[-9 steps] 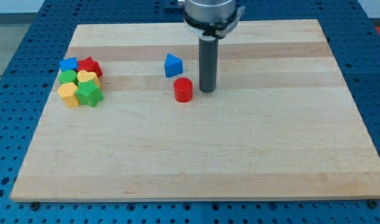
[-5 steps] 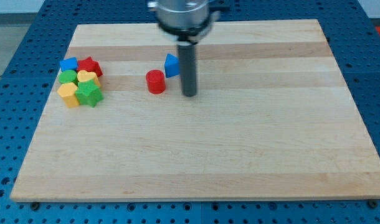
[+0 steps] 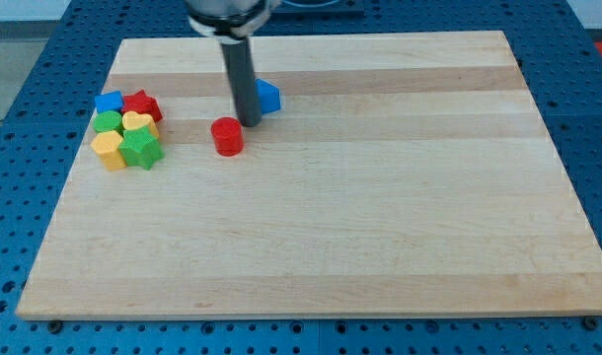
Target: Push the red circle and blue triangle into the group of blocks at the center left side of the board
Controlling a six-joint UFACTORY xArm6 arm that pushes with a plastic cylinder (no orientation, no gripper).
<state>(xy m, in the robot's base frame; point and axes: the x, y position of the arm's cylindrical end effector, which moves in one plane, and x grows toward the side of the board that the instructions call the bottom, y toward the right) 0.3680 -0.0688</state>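
Note:
The red circle lies on the wooden board, left of centre near the view's top. The blue triangle sits just up and to the right of it, partly hidden behind my rod. My tip is down between the two, right of the red circle and just below-left of the blue triangle. The group at the centre left holds a blue block, a red block, a green block, a yellow heart, a yellow block and a green star.
The board lies on a blue perforated table. The group of blocks sits close to the board's left edge.
My rod has moved left across the board. The red circle has slid left, from about the centre toward the group. The blue triangle has stayed about where it was.

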